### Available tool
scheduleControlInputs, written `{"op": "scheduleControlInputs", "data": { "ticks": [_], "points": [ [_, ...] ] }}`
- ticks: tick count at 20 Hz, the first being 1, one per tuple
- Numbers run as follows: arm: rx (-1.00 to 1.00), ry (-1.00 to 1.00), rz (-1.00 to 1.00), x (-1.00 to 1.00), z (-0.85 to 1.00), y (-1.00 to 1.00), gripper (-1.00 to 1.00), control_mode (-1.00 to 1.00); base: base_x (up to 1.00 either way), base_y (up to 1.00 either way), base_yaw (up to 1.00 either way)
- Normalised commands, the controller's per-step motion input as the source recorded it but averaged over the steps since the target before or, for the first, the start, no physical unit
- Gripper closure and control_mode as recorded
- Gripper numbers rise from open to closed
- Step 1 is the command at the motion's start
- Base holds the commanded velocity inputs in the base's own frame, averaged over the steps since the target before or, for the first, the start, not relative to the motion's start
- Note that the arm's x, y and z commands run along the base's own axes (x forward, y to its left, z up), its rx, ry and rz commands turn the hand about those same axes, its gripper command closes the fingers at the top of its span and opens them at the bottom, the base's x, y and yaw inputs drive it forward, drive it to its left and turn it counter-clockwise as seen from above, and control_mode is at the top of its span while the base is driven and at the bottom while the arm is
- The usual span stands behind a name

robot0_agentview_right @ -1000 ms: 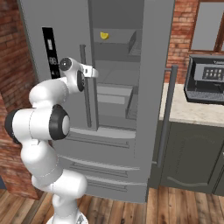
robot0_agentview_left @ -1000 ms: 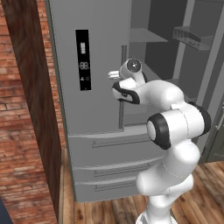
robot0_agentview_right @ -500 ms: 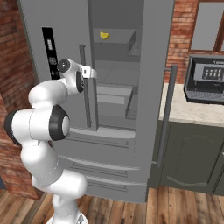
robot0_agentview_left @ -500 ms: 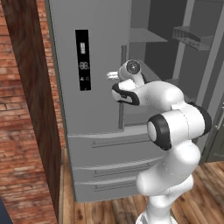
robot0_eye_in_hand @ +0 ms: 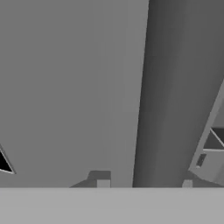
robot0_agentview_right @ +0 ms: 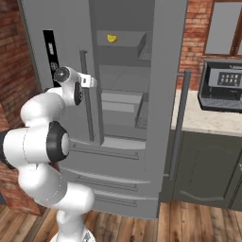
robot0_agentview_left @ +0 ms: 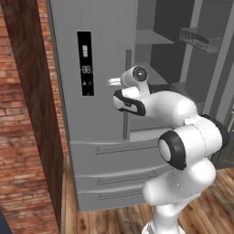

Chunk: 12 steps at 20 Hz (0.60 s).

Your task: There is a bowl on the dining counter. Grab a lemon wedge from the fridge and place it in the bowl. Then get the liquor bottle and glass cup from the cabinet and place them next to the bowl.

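Since the earlier frames the gripper (robot0_agentview_right: 89,81), still at the left door's handle (robot0_agentview_right: 86,99), has moved back, and that door has swung further open. In the hand view the handle stands between the fingertips (robot0_eye_in_hand: 103,183), which are spread on either side; contact cannot be told. Right door stands open. The lemon wedge (robot0_agentview_right: 112,38) is seen on an upper shelf. Fridge access is judged the step in hand; next, reaching up to the wedge.

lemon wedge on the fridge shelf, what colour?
Yellow. The lemon wedge shows best in the right base view, on the upper shelf.
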Motion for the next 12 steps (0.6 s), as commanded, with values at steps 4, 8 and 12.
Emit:
{"op": "scheduleControlInputs", "data": {
  "ticks": [4, 8, 12],
  "points": [
    [0.03, 0.00, 0.02, -0.65, 0.48, 0.77, 1.00, -1.00, 0.00, 0.00, 0.00],
    [0.03, 0.03, 0.02, -0.65, 0.49, 0.81, 1.00, -1.00, 0.00, 0.00, 0.00],
    [0.03, 0.06, 0.03, -0.60, 0.51, 0.83, 1.00, -1.00, 0.00, 0.00, 0.00]
  ]
}}
